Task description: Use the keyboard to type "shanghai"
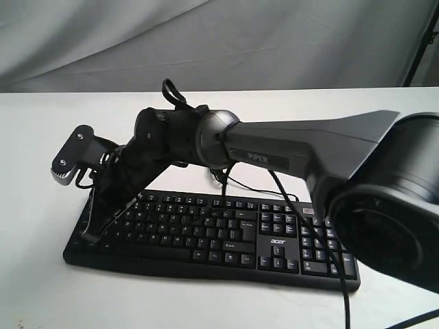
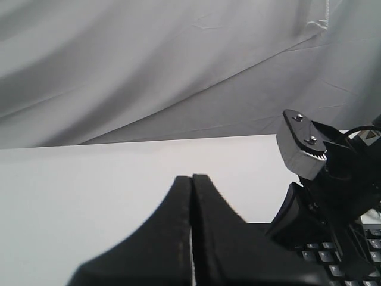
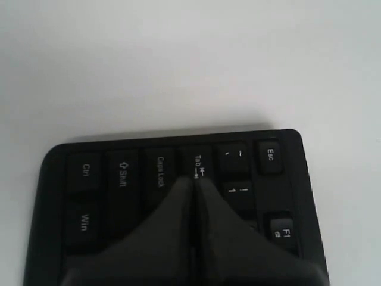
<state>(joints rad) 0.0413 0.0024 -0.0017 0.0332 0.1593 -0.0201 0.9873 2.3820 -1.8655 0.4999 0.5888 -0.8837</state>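
keyboard (image 1: pixel 206 233): lay flat on the white table (image 1: pixel 34 288)
right gripper (image 3: pixel 193 179): jaws pressed together, tips by the tab key, keyboard's left end
left gripper (image 2: pixel 191 177): jaws clenched on nothing, over the table

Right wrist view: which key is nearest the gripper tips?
Tab on the keyboard. The shut right gripper's tips meet right at its edge; Caps Lock lies just beside them, Esc and Ctrl farther off.
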